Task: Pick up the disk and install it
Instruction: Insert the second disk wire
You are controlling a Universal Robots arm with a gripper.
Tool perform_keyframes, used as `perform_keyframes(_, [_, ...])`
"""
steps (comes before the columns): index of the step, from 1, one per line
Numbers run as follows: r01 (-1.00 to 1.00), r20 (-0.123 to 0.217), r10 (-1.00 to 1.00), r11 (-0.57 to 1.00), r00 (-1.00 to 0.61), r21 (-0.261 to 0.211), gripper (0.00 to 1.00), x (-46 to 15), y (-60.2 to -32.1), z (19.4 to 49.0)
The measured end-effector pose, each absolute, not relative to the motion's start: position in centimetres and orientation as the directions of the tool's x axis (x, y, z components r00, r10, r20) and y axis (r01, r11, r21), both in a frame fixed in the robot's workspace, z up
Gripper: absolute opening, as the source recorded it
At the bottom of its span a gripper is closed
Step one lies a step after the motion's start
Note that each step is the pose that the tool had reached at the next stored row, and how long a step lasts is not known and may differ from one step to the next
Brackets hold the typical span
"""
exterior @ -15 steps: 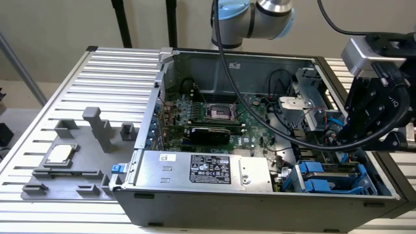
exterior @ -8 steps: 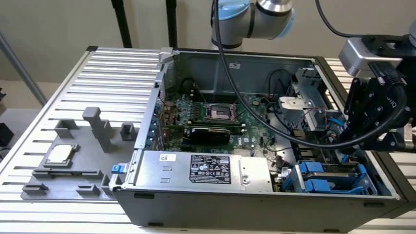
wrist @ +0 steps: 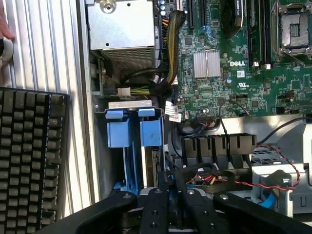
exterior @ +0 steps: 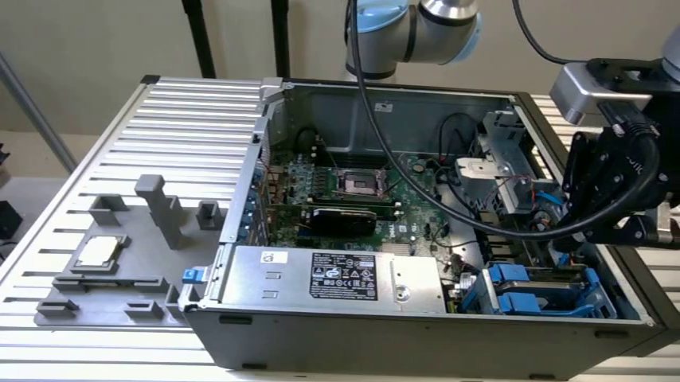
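Observation:
The disk sits on edge in the drive bay at the case's front corner. Its bright blue rails and tabs show, while its metal body is mostly hidden. In the exterior view the disk lies at the lower right of the open case, beside the power supply. My black gripper hangs above the case's right wall, a little behind the bay. In the wrist view the gripper hovers just off the blue rails. Its fingers are drawn close together, most likely on something thin.
The silver power supply with a black-white label fills the case's front. The motherboard and loose cables lie near the bay. A grey fixture with a small square chip stands on the slatted table. A black keyboard lies outside the case.

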State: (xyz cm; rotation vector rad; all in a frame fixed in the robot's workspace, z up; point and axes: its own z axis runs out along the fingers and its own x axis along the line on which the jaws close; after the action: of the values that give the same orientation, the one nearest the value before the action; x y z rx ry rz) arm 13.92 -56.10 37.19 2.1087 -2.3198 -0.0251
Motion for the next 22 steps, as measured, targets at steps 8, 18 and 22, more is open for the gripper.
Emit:
perform_keyframes(8, [-0.995, -0.008, -0.995, 0.095, -0.095, 0.000, 0.16, 12.2, -56.5, 37.1])
perform_keyframes(18, [-0.995, -0.026, -0.995, 0.095, -0.094, -0.017, 0.16, 12.1, -57.8, 36.0])
perform_keyframes(22, [-0.995, -0.032, -0.995, 0.093, -0.092, -0.032, 0.16, 12.1, -57.9, 35.6])
